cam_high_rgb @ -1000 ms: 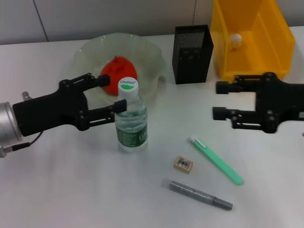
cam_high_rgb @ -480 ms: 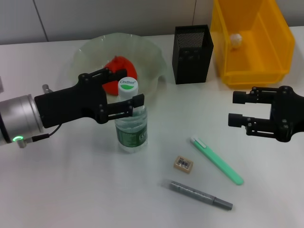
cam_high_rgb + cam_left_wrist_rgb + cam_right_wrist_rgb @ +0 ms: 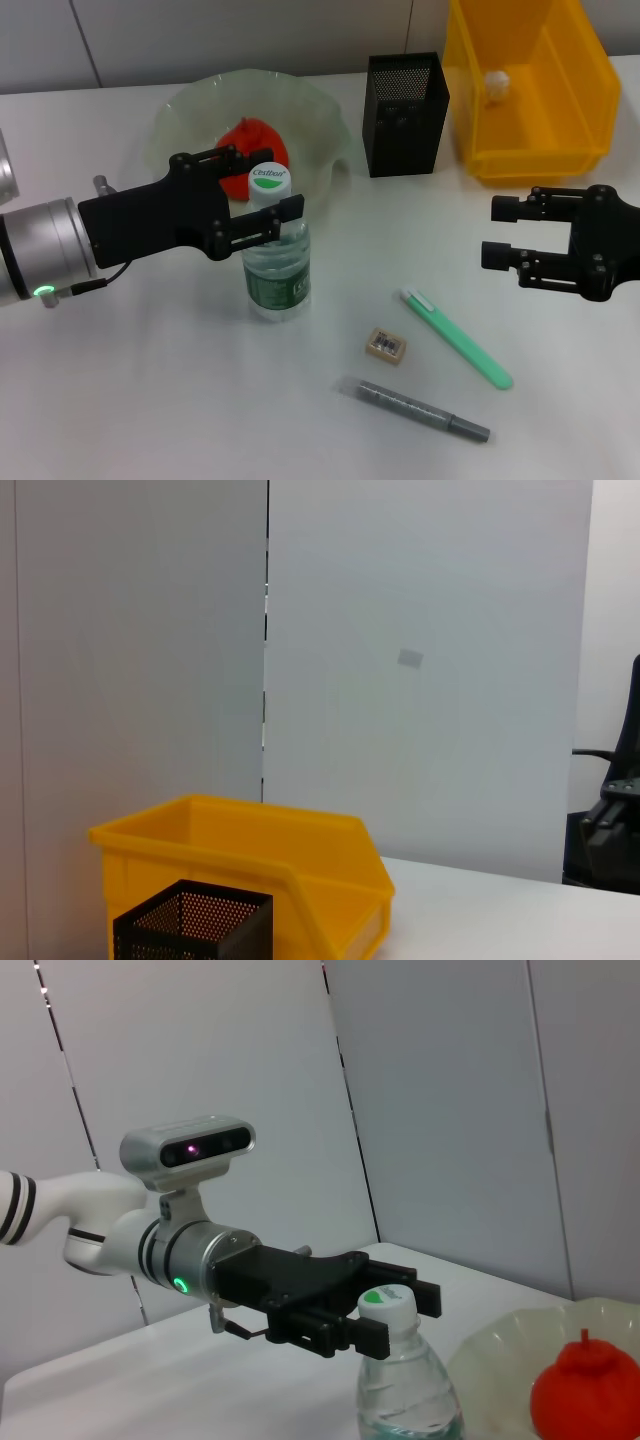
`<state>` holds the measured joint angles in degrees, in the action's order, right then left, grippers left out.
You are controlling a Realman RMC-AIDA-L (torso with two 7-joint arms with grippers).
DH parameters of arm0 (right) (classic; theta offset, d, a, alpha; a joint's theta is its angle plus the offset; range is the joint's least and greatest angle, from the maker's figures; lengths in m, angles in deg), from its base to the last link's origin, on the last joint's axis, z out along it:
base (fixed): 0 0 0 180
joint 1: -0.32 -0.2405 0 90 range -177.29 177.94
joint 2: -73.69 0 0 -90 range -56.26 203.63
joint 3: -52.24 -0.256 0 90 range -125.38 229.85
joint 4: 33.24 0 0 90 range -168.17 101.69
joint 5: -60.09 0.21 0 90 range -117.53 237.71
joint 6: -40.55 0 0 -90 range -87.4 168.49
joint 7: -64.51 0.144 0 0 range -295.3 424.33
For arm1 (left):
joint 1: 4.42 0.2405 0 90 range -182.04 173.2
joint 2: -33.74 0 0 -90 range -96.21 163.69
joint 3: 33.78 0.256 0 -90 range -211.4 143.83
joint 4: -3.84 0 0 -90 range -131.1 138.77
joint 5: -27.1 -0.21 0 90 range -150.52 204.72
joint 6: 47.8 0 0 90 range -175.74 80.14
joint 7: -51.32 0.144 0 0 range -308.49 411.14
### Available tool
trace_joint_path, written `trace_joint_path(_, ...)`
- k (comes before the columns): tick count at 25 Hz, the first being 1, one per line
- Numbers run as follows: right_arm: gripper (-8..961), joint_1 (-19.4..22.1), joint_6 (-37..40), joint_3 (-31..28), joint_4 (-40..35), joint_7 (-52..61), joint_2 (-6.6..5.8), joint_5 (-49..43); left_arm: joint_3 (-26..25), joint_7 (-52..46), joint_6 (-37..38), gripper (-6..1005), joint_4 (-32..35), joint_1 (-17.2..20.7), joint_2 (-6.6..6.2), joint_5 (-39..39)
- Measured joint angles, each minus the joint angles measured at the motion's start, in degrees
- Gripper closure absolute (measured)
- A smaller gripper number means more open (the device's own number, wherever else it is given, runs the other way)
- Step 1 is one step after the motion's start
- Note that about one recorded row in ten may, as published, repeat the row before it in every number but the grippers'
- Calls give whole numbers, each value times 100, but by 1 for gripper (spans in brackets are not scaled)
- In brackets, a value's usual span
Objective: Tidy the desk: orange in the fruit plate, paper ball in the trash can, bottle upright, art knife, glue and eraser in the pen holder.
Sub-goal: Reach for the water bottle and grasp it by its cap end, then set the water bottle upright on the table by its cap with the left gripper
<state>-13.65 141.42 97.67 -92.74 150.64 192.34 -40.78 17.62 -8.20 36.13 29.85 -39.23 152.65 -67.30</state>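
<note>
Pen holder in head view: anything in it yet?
No. The pen holder shows nothing inside, and the art knife, eraser and glue lie on the table.

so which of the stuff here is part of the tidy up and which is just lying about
Part of the job:
- orange in the fruit plate
- paper ball in the trash can
- bottle, upright, between the left gripper fingers
- art knife, glue, eraser
- pen holder
- right gripper, open, idle

Just lying about:
- nothing seen
</note>
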Motion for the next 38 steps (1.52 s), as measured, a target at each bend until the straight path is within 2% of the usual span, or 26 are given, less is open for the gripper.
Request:
trace_joint_path(3,344,0,-37,0,0,0,0,-2,6,33,-3,302,-1,12,-1,-7)
trace_joint_path(9,345,0,-41,0,9,3,0,-3,10,74,4,523,-1,18,8,-18)
trace_joint_path(14,345,0,-43,0,62,5,0,-3,10,21,106,565,9,16,6,31)
trace_joint_path(20,345,4,13,0,55,5,-7,-4,6,-136,207,565,115,27,-17,104)
trace_joint_path(23,345,-11,136,0,-52,91,-31,-132,7,-569,235,566,638,181,-39,100)
trace_joint_path(29,344,-52,288,0,-325,338,-40,-459,12,-762,250,566,884,261,-60,75)
trace_joint_path(30,344,-54,300,0,-362,365,-35,-496,2,-1225,296,566,1355,422,-154,-22)
trace_joint_path(34,345,-53,335,0,-407,439,-22,-524,2,-1225,296,566,1355,422,-154,-22)
trace_joint_path(35,345,-53,348,0,-409,451,-21,-524,-67,-1509,157,566,1566,533,-249,-96)
trace_joint_path(38,345,-65,410,2,-413,473,-19,-528,-143,-1583,-5,566,1575,569,-288,-97)
